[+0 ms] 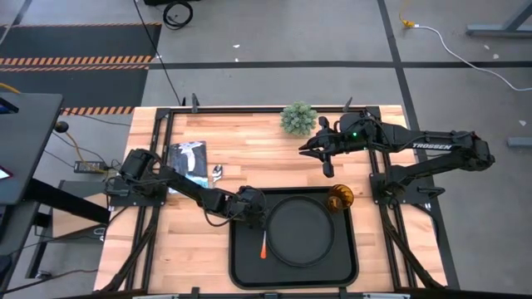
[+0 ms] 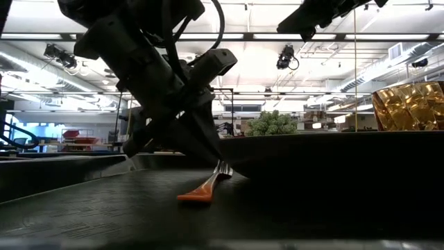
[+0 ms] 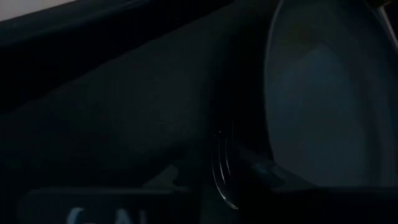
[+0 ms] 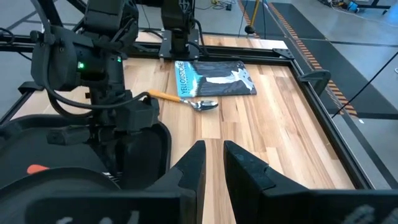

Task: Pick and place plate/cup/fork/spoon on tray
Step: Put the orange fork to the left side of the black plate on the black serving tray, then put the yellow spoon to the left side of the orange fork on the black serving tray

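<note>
From above, the large black rectangular tray [image 1: 241, 267] at six o'clock carries the round matte black plate [image 1: 300, 232], the translucent amber cup [image 1: 339, 198] at its two o'clock corner, and the orange-handled fork [image 1: 264, 245] at the plate's nine o'clock. The left hand [image 1: 252, 208] sits low over the fork's tines; whether it grips, I cannot tell.

At worktop level, the fork's tines lean on the plate rim. Lifting carelessly could drag it.

The right wrist shows the right hand [image 4: 213, 163] narrowly parted, empty, and the orange-handled spoon [image 4: 183, 101] out on the wooden worktop [image 4: 261, 137].

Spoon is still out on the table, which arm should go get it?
Probably the left. The spoon lies on the wood beside the left arm, near the tray's left edge. The right gripper hangs farther off, near the plant.
</note>
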Controlling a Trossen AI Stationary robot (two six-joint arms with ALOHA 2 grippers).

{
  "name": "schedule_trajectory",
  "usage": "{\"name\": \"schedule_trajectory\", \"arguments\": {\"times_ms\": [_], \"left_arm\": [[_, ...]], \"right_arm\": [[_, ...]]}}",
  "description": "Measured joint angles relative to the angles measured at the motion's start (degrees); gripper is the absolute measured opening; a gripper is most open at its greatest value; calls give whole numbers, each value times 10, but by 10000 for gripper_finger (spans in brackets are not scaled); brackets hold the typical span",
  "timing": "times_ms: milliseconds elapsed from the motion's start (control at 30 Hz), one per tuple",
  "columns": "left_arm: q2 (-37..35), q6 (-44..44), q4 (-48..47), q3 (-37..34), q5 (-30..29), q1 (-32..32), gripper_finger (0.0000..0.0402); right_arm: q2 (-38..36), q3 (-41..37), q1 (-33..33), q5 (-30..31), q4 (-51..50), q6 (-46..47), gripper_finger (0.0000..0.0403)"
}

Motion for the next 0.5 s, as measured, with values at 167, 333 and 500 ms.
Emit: {"name": "schedule_trajectory", "arguments": {"times_ms": [167,333,500], "left_arm": [[0,19,-1,0,-7,-1,129],[-3,90,-3,0,7,2,170],[-27,137,-64,-1,17,4,180]], "right_arm": [[0,0,0,0,-7,0,64],[0,0,0,0,2,-9,64],[0,0,0,0,1,-6,64]]}}
